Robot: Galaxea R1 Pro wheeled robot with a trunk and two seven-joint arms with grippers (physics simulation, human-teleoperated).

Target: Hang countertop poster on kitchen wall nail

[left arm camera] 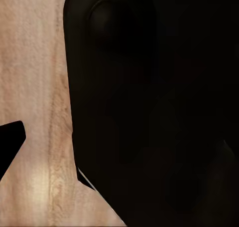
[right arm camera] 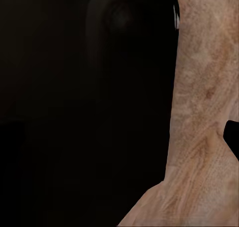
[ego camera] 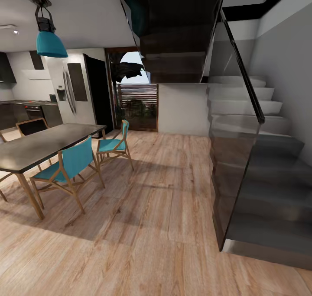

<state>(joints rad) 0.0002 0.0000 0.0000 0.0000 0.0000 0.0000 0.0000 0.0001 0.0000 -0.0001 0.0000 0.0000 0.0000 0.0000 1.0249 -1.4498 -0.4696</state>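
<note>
The poster is out of view. The kitchen lies far off at the head view's left, with dark cabinets, a strip of the kitchen countertop (ego camera: 15, 102) and an oven (ego camera: 34, 112). In the left wrist view one black fingertip (left arm camera: 10, 146) pokes in over the light wood floor, beside a large dark part of my own body (left arm camera: 159, 107). The right wrist view has a black fingertip (right arm camera: 233, 140) at the frame's edge, also over wood floor. Neither view reveals how the jaws stand, and nothing is seen held.
A dark dining table (ego camera: 39, 146) with teal chairs (ego camera: 71, 168) stands at the left. A staircase (ego camera: 260, 166) with a dark glass side rises on the right. Wood floor (ego camera: 156, 209) runs between them toward a doorway (ego camera: 136, 105). A steel fridge (ego camera: 71, 92) stands beyond the table, under a teal lamp (ego camera: 50, 40).
</note>
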